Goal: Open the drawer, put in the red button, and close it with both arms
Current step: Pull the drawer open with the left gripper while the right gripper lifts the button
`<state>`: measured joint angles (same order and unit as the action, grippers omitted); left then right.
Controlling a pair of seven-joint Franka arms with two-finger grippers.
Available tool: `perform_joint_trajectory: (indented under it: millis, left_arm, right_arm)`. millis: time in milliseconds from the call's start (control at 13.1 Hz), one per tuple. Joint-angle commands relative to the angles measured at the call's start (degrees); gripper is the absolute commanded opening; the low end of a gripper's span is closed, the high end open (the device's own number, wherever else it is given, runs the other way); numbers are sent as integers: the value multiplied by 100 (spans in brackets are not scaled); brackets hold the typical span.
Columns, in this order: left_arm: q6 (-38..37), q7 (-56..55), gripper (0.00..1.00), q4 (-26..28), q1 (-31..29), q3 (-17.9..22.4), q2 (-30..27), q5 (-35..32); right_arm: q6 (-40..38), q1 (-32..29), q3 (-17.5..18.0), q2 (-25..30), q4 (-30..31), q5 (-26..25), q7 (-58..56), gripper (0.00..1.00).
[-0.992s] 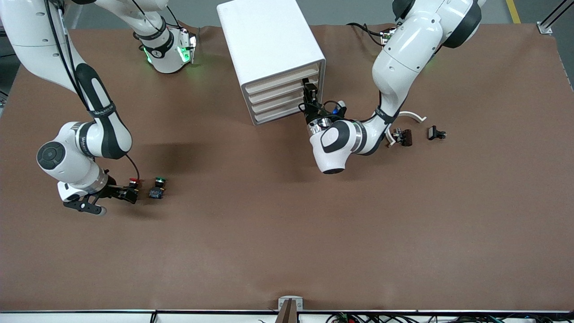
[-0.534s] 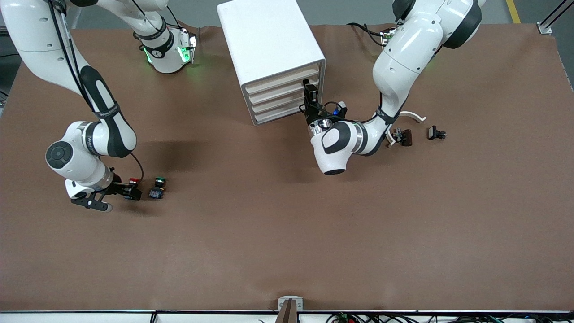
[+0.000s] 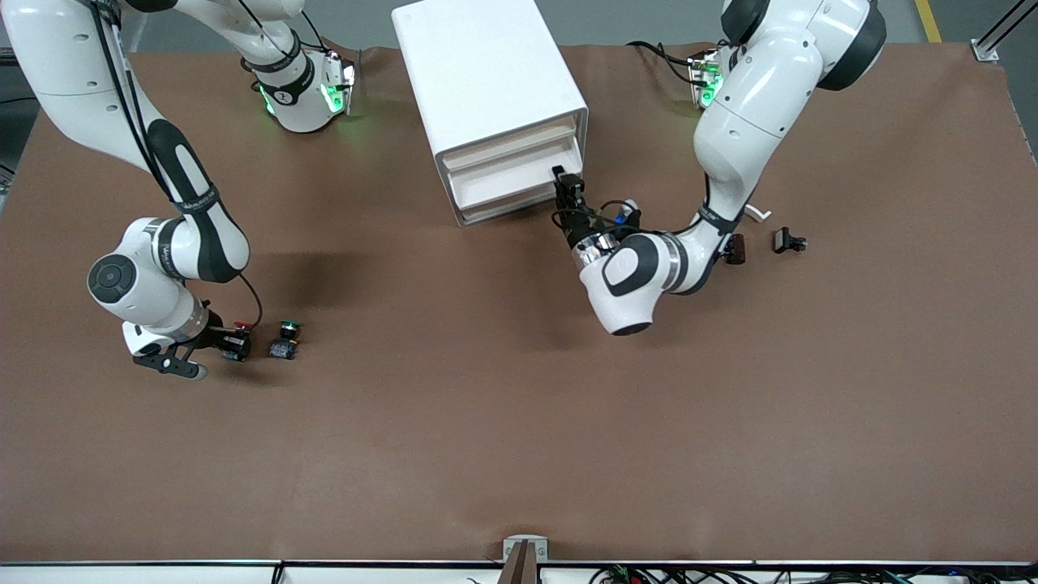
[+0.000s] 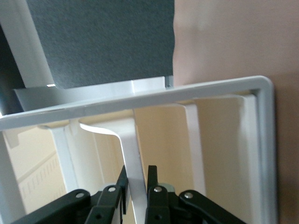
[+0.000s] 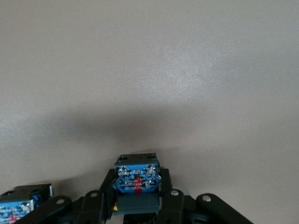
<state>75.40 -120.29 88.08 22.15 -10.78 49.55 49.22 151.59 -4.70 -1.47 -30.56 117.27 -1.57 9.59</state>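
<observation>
The red button (image 3: pixel 241 326) sits low at the table (image 3: pixel 486 422), pinched between the fingers of the right gripper (image 3: pixel 236 345). In the right wrist view its blue body (image 5: pixel 137 178) shows squeezed between the two black fingers (image 5: pixel 170 198). Just beside that claw, toward the left arm's end of the table, stands the green button (image 3: pixel 285 339) (very close, with only a thin gap). On every other side of the claw there is bare brown table with lots of room.

The drawer (image 3: pixel 507 173) is pulled partly out of the white cabinet (image 3: pixel 486 73). The left gripper (image 3: pixel 565 185) is pinching its front edge at the corner. In the left wrist view the fingers (image 4: pixel 154 186) are pressed tight on a thin white wall of the drawer (image 4: pixel 133 158).

Past the left arm's elbow lie a small black clip (image 3: pixel 788 240) and a dark brown part (image 3: pixel 736 248), well apart from the claw.
</observation>
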Motion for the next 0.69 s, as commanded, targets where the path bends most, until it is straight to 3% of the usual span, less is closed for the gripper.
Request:
perform_joint_trajectory:
  millis: [0, 153, 382, 611]
  left_arm:
    - [291, -21, 18, -141, -236, 41, -59, 79]
    - [378, -21, 18, -221, -438, 41, -85, 79]
    - [510, 31, 18, -414, -720, 41, -68, 166]
    - [581, 32, 18, -528, -843, 41, -77, 229]
  right_arm:
    - [-33, 4, 15, 68, 33, -28, 113, 0]
    - [-426, 83, 50, 278, -81, -28, 235, 0]
    - [-2093, 504, 50, 813, -607, -28, 1051, 0]
    - [-3133, 1118, 76, 1385, -863, -11, 2122, 0]
